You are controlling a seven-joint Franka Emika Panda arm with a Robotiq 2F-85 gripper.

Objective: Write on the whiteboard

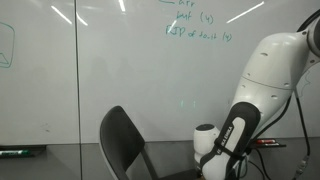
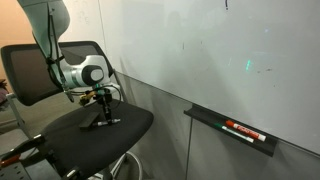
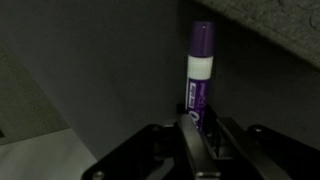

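Observation:
The whiteboard (image 1: 110,60) is a large glossy white wall with green handwriting (image 1: 195,25) at the top; it also shows in an exterior view (image 2: 220,50). My gripper (image 2: 103,100) hangs low over a black office chair's seat (image 2: 100,135), away from the board. In the wrist view the gripper (image 3: 200,135) is shut on a purple marker (image 3: 198,75) with a white band, which sticks out between the fingers. In an exterior view the marker (image 2: 106,113) lies level at the seat. In an exterior view (image 1: 215,160) the fingers are out of frame.
The chair's backrest (image 1: 122,140) stands in front of the board. A ledge tray (image 2: 235,128) below the board holds a red-labelled marker (image 2: 243,130). The white arm (image 1: 265,75) arches over the chair. Cables lie at the lower right (image 1: 265,145).

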